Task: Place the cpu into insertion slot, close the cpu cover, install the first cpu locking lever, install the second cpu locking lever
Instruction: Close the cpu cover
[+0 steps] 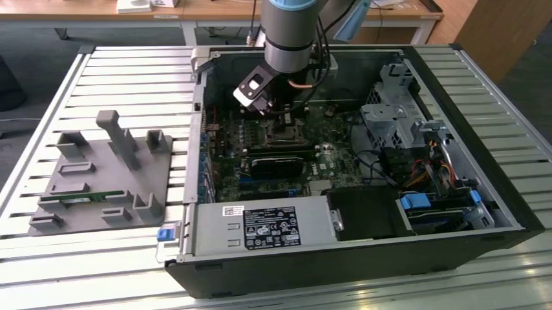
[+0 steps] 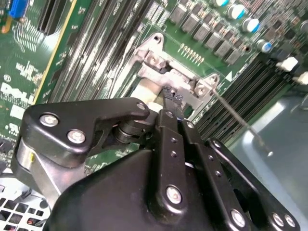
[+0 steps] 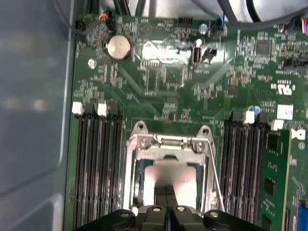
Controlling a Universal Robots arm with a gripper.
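the cpu (image 3: 166, 172) lies flat in the insertion slot (image 3: 131, 178), its dull pale metal top catching the light and a strip of green edge showing down each side. the pincer (image 3: 166, 191) is right over it, black fingers pressed together, tips down at the chip's top; from here i can't say whether they touch it. a silver-grey metal frame (image 3: 168, 144) with screws at its corners runs round the slot, and a thin lever rod (image 3: 215, 175) slants off one corner. rows of dark memory slots (image 3: 96, 168) flank the slot on both sides, with a coin battery (image 3: 118, 47) further out on the green motherboard (image 3: 159, 91). the board sits in an open black computer case (image 1: 509, 213) on a slatted metal bench (image 1: 86, 278). a grey moulded jig (image 1: 103, 174) lies beside the case, at the exterior view's left. wooden desks (image 1: 224, 8) stand behind.
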